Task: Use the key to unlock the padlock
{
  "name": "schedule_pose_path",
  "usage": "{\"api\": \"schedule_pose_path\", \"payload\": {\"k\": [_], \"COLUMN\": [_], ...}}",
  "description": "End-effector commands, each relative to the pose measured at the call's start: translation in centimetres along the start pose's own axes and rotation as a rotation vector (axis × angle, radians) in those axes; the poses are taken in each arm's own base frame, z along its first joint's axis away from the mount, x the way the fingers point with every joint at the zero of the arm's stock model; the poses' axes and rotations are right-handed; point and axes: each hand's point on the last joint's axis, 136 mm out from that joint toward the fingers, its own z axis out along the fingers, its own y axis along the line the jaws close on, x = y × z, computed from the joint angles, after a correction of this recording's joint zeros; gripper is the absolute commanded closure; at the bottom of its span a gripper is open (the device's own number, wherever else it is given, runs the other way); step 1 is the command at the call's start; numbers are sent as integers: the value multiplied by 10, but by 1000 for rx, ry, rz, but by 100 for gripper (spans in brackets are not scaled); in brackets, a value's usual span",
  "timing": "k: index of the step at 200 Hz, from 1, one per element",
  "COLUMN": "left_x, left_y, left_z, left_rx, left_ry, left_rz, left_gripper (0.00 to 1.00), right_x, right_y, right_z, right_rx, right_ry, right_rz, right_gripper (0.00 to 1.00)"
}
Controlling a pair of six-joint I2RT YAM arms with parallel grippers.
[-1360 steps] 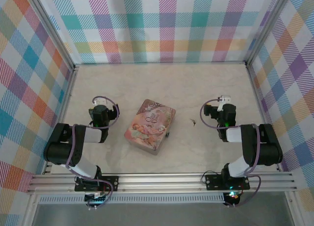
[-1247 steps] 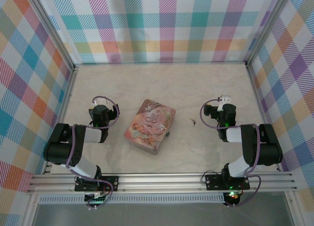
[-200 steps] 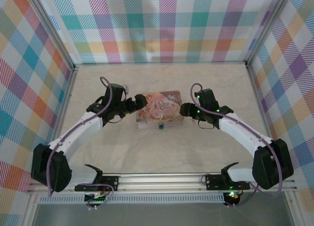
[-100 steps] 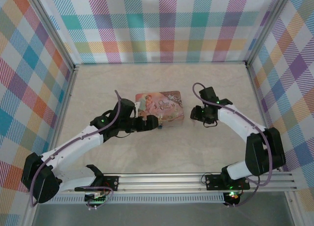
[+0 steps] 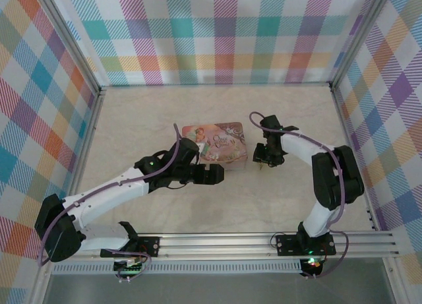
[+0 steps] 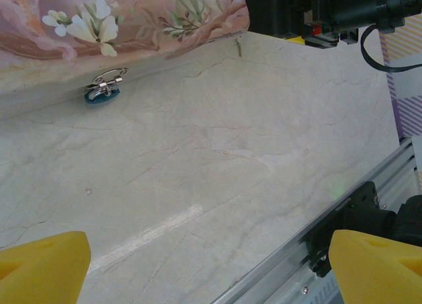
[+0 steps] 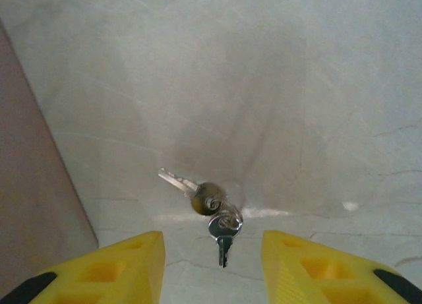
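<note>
The padlock (image 6: 103, 93), tiny and blue with a metal shackle, lies against the front wall of the pink tin (image 6: 132, 27). My left gripper (image 6: 211, 271) is open wide, its yellow fingertips (image 6: 43, 264) high over bare table well short of the padlock; in the top view the left gripper (image 5: 214, 175) sits in front of the tin (image 5: 217, 140). The key (image 7: 206, 197), brassy-headed and ringed to a second silver key (image 7: 224, 233), lies flat on the table. My right gripper (image 7: 212, 244) is open, with a finger on either side of the keys, touching neither.
The tin's side wall (image 7: 33, 185) runs close on the left of the right gripper (image 5: 266, 160). The right arm (image 6: 316, 14) shows beyond the tin's corner. An aluminium rail (image 6: 316, 238) edges the table on the near side. Plaid walls enclose the other sides.
My left gripper slid rightward along the tin's front. My right gripper came down beside the tin over the key, and its fingers narrowed.
</note>
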Motion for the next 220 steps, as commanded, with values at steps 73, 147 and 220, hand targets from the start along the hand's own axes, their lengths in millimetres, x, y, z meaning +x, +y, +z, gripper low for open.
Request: {"api": "schedule_pose_path", "payload": {"k": [73,147,220], "left_x": [0,2,1], "left_y": [-2,2,5], "left_z": [7,9,10], "left_rx": [-21,-28,-43], "left_ry": [7,8,-3], "left_rz": [25,17,11], "left_gripper": [7,6,6], "right_x": [-7,-2,-3], "right_y": [0,-4,5], "right_z": [17,36,14], "right_rx": [10,26,-36], "right_ry": [28,71,11], "right_rz": [-24,-30,-23], "right_gripper": [62,85,100]}}
